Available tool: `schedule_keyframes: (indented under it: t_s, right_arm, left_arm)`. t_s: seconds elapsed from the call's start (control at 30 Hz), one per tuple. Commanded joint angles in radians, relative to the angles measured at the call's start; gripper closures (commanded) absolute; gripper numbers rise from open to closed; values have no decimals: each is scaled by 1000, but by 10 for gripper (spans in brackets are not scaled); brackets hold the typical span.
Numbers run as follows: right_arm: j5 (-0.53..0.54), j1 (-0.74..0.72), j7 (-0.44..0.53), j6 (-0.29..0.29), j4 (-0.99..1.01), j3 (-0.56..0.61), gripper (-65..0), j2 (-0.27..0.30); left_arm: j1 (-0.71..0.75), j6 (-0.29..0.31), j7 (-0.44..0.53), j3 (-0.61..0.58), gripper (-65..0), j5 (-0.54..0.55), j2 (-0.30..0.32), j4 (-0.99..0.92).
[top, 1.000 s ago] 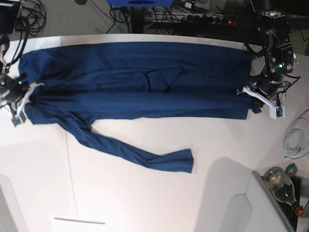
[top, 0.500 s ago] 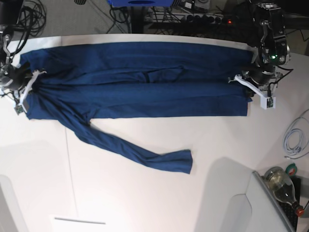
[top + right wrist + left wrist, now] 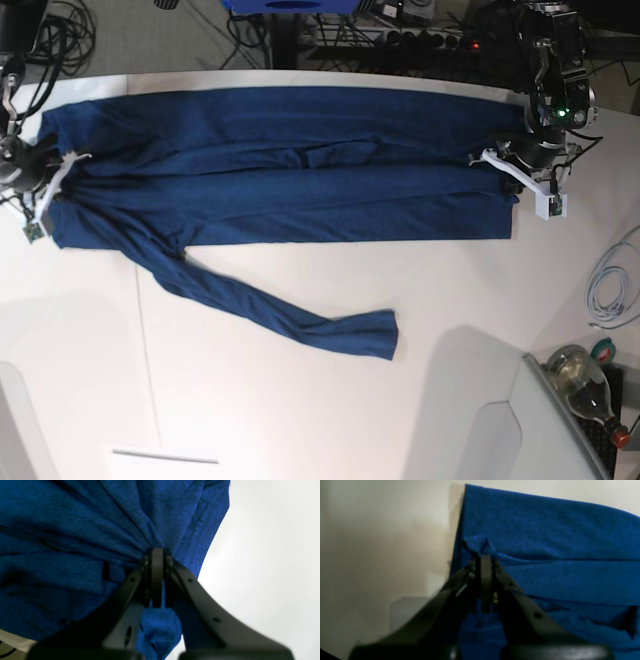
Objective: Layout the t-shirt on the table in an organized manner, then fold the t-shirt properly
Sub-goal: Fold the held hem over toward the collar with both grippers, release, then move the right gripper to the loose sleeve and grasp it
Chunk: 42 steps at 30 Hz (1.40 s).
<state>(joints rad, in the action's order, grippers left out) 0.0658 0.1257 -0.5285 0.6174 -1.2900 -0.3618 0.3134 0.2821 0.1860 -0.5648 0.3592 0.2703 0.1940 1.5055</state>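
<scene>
Long-sleeved shirt (image 3: 290, 170) lies stretched long across the far half of the table (image 3: 300, 400), pulled out as a wide band between my two arms. A lengthwise crease runs through the middle of the band. One narrow strip of the cloth trails off the band's near-left part, running diagonally toward the table's centre and ending in a squared-off end flat on the white top.

My left gripper (image 3: 483, 555) is at the end of the band on the base view's right: fingers pressed together, pinching a small peak of fabric right at the shirt's edge. Bare table sits just beside that edge. Cloth under the pinch looks lifted slightly, though the wrist view is too blurred to be sure.

My right gripper (image 3: 157, 552) is at the opposite end, base view's left: fingers also pressed together, clamped on a bunched gather of cloth. Folds radiate from the pinch point; a bit of fabric hangs below the fingers. Shirt edge is close to the pinch, white table beyond it.

Off the shirt: grey cable (image 3: 610, 285) coiled near the table's right edge, glass bottle (image 3: 585, 385) at the near-right corner.
</scene>
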Motion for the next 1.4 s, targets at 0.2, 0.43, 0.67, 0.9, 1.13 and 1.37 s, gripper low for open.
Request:
schedule_keyframes:
  t_s: [0.2, 0.43, 0.67, 0.9, 1.13, 1.37]
  right_arm:
    - [1, -39, -29, -9, -21, -13, -261, 22]
    - [1, -80, -58, -11, -76, -62, -332, 11]
    - [1, -245, -138, -4, -104, 5, -329, 5]
    - [2, -581, -91, -9, 257, 269, -327, -96]
    - [-1, -799, 140, -12, 775, 280, -327, -184]
    - [-1, -806, 256, -132, 942, 281, -327, -182]
  left_arm:
    - [-2, -4, 22, 18, -20, 5, 14, 25]
    - [-2, -4, 22, 33, -418, 7, 26, 47]
    - [-10, -3, 22, 228, -457, 13, 28, 51]
    - [-22, 0, 22, 427, -273, 14, -43, 42]
    - [-19, 0, 22, 444, 0, 7, -38, 34]
    - [6, 0, 22, 436, 0, 5, -35, 22]
